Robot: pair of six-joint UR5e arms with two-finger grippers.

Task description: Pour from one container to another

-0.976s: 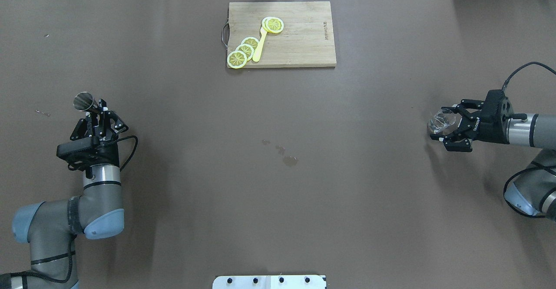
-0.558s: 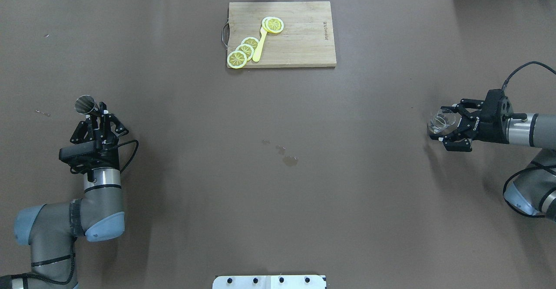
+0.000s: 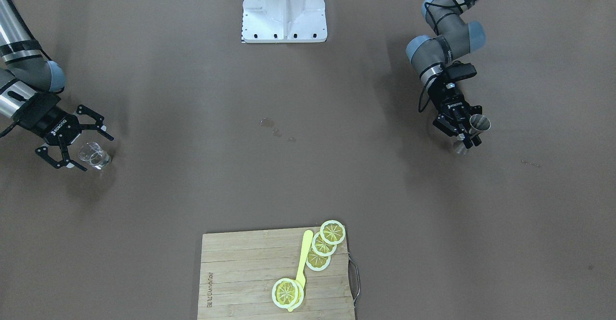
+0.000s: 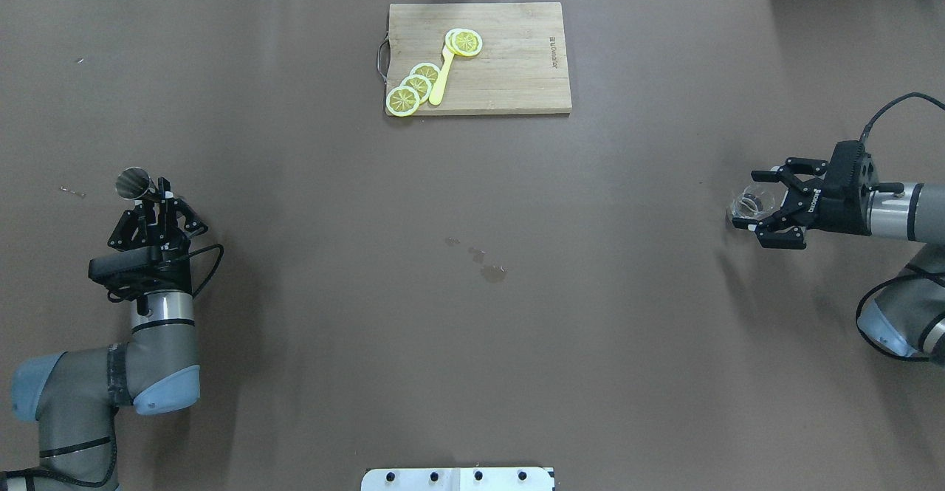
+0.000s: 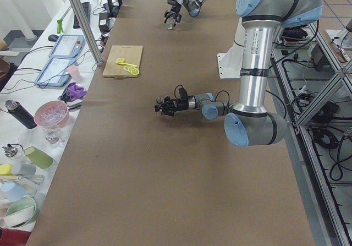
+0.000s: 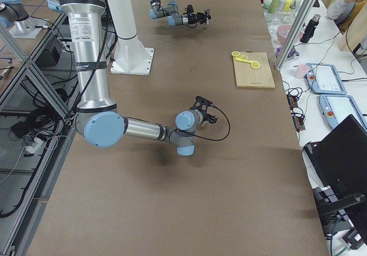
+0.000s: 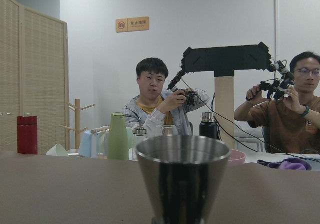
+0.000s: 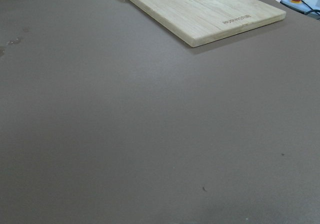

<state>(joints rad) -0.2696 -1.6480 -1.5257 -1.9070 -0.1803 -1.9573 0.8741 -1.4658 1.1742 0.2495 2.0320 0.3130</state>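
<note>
Held metal cup (image 4: pixel 133 183) upright in left hand (image 4: pixel 156 197) at nine o'clock of tabletop (image 4: pixel 472 343); had right hand (image 4: pixel 759 203) spread wide, glass (image 4: pixel 746 204) between its tips, at three o'clock. Called for level carry, then slow tilt over rim.

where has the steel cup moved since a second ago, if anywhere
Yes, the steel cup drifted left and down in view, away from the cutting board.

The left gripper (image 4: pixel 157 196) is black, with a shiny silver metal cup (image 4: pixel 133 183) in its jaws; the right gripper (image 4: pixel 754 204) is black too, a clear colourless glass (image 4: pixel 747 205) between its jaws. Plain dull brown table (image 4: pixel 472 343), darker spots (image 4: pixel 492 273). Far beyond the jaws, pale wood-grain board (image 4: pixel 517 70), yellow white-rimmed lemon slices (image 4: pixel 403 100), yellow spoon (image 4: pixel 441 83)
</note>
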